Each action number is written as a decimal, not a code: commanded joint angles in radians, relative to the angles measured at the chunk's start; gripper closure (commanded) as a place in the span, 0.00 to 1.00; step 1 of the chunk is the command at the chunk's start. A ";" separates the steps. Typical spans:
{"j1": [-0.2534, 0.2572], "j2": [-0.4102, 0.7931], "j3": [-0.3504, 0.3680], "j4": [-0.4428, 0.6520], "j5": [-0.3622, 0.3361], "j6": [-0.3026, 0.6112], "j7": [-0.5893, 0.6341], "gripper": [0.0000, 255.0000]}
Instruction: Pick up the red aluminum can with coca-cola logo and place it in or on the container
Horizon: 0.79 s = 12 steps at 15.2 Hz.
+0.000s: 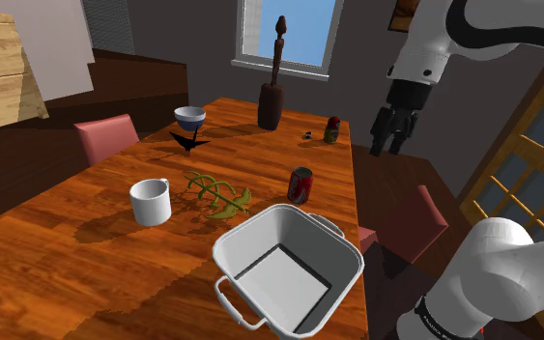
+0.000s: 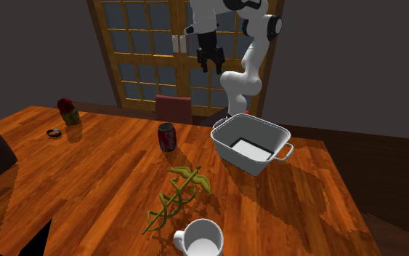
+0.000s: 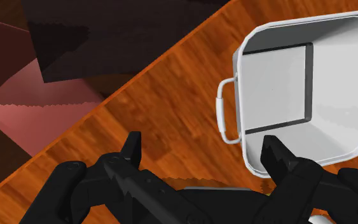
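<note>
Tool point(image 1: 387, 145) high above chair point(image 1: 410, 222), table point(image 1: 67, 253) edge

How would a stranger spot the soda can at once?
On the long wooden table, find the big white two-handled tub. The can stands upright near it, beside a green leafy sprig. It is a small red cylinder, unlike the white mug nearby.

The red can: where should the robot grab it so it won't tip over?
Probably around its round side, about mid-height, coming straight down from above. The can stands upright with nothing touching it, so the open end effector can straddle it and squeeze the curved wall evenly.
</note>
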 commanded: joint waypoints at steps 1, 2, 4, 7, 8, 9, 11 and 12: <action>0.000 0.000 0.000 0.000 0.000 0.000 0.000 0.00; -0.001 0.023 0.002 -0.008 -0.005 0.033 -0.003 0.00; -0.003 0.071 0.004 -0.021 -0.016 0.099 -0.009 0.00; -0.006 0.152 0.007 -0.030 -0.031 0.195 -0.016 0.00; -0.007 0.180 0.008 -0.030 -0.036 0.226 -0.018 0.00; -0.008 0.210 0.009 -0.029 -0.041 0.257 -0.019 0.00; -0.011 0.271 0.009 -0.023 -0.050 0.317 -0.022 0.00; -0.012 0.303 0.010 -0.018 -0.055 0.346 -0.022 0.00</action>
